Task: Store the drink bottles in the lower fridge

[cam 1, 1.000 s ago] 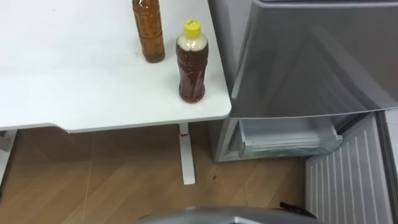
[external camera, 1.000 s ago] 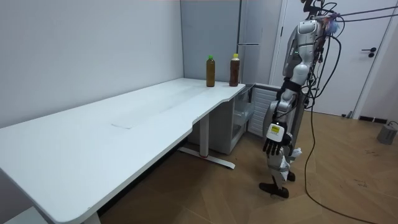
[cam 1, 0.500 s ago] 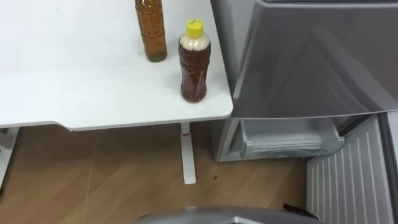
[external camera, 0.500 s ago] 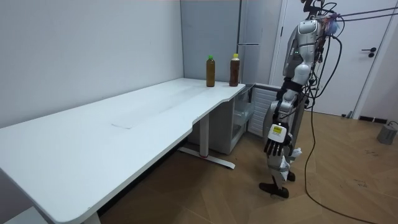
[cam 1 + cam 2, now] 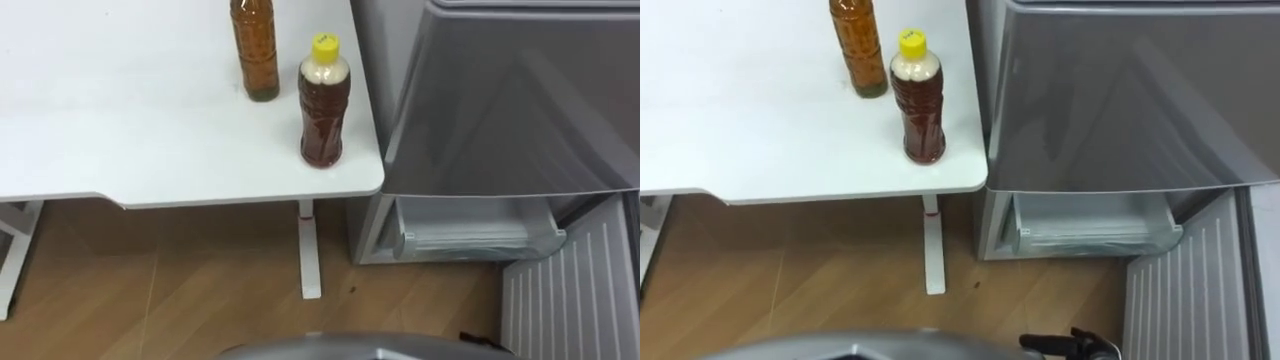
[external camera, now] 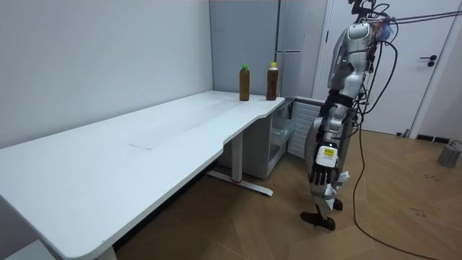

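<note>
Bottles, two of them, both upright on the white table (image 5: 120, 120), higher than the left hand (image 6: 323, 167), off to the room view's left of it and well apart from it. Farther from the hand stands the green-capped bottle (image 6: 245, 83); the eye views cut off its cap and neck at the top edge. Nearer the hand, at the table's corner and not touching its neighbour, is the yellow-capped bottle (image 5: 324, 100), full of brown drink and in full view. Past the corner comes the grey fridge (image 5: 500, 100). Low down it stands open, with a pale drawer (image 5: 470, 238) showing inside; anything deeper in is hidden by the fridge's front above it. The ribbed lower door (image 5: 575, 295) swings out and is cut off at the right edge. The left hand hangs at the robot's side below tabletop height, fingers loose and pointing down, nothing in them, and the robot stands facing the fridge.
</note>
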